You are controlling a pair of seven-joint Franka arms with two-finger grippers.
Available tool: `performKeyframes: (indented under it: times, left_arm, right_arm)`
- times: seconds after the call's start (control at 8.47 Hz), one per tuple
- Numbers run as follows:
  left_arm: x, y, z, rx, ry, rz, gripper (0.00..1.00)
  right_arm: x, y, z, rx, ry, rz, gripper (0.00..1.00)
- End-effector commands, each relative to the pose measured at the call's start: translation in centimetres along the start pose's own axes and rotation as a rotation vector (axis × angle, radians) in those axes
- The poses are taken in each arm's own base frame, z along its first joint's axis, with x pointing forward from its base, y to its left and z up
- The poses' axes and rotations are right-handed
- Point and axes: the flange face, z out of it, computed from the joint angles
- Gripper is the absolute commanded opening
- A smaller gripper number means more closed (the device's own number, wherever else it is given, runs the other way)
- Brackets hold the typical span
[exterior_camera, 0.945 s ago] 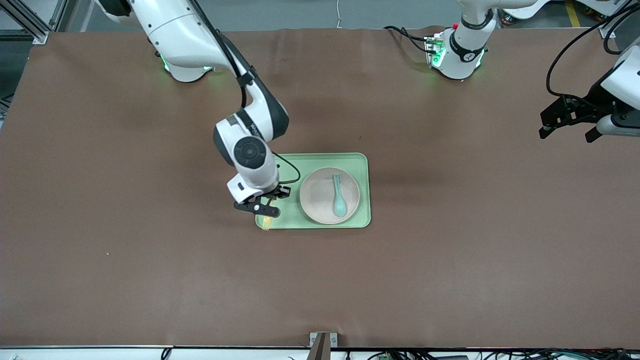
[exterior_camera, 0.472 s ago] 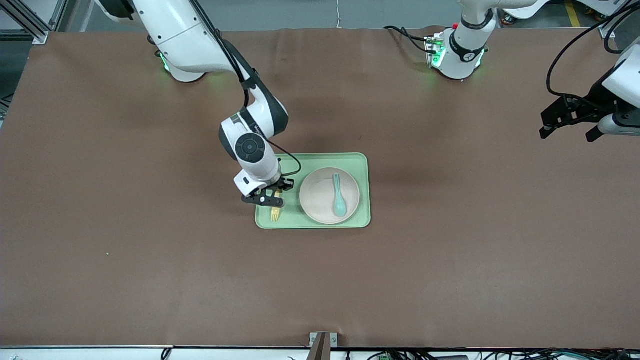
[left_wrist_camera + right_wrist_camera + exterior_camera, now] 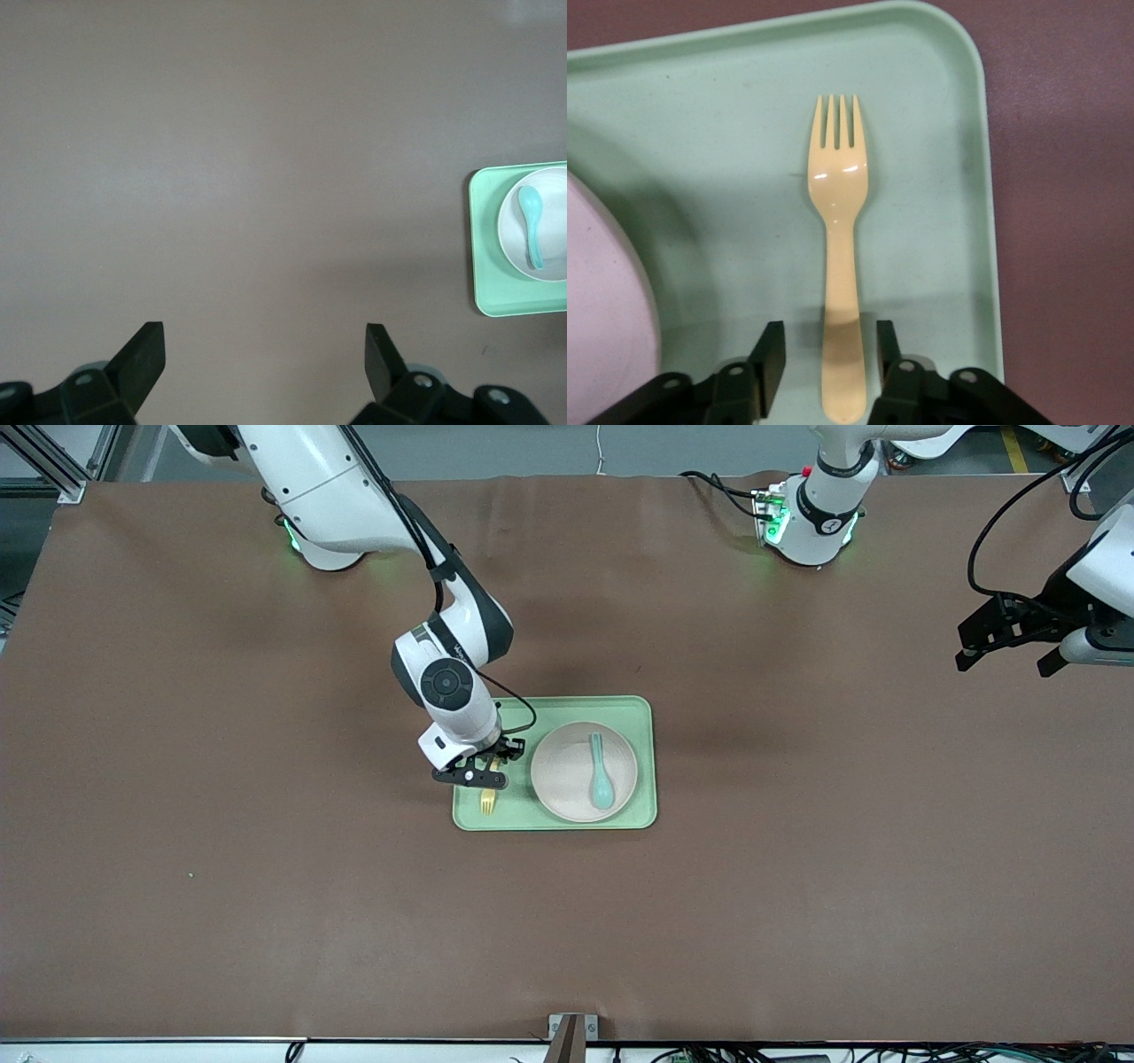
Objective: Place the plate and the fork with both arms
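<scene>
Right claw [image 3: 483,771] shifted slightly, open astride fork [image 3: 841,257] handle.

no legible text, labels, brand names, numbers or signs appear in any view. a small dark marking sits on the white wrist housing of the right arm [image 3: 447,691], beside its black joint cap, but its characters cannot be read. the tray [image 3: 638,815], plate [image 3: 558,779], fork [image 3: 840,266] and spoon [image 3: 602,775] carry no printing.
</scene>
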Motion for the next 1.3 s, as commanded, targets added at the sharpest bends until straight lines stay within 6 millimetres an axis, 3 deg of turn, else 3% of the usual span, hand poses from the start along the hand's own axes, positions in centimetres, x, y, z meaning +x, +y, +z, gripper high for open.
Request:
performKeyframes:
  times: [0.0, 0.12, 0.24, 0.35, 0.59, 0.83, 1.18]
  left_arm:
    - [0.3, 0.1, -0.5, 0.009, 0.008, -0.008, 0.99]
    - [0.3, 0.2, -0.6, 0.009, 0.011, -0.007, 0.99]
    - [0.3, 0.3, -0.6, 0.009, 0.011, -0.004, 0.99]
    - [0.3, 0.3, -0.7, 0.011, 0.013, -0.003, 0.99]
    - [0.3, 0.3, -0.8, 0.014, 0.014, -0.003, 0.99]
    - [0.2, 0.4, -0.9, 0.015, 0.016, 0.000, 0.99]
    - [0.2, 0.4, -0.9, 0.015, 0.016, -0.001, 0.99]
  right_arm:
    - [1.0, 1.7, -4.3, -0.012, -0.051, -0.003, 0.98]
    - [1.4, 2.6, -8.7, -0.004, -0.057, 0.005, 0.98]
    - [2.5, 4.8, -14.2, 0.036, -0.038, 0.053, 0.98]
    - [2.3, 6.4, -19.2, 0.047, -0.027, 0.067, 0.98]
    - [3.0, 13.1, -29.1, 0.078, 0.033, 0.127, 0.99]
    - [3.0, 24.9, -37.6, 0.066, 0.004, 0.065, 0.99]
    - [0.4, 36.9, -43.4, 0.074, -0.009, -0.103, 0.99]
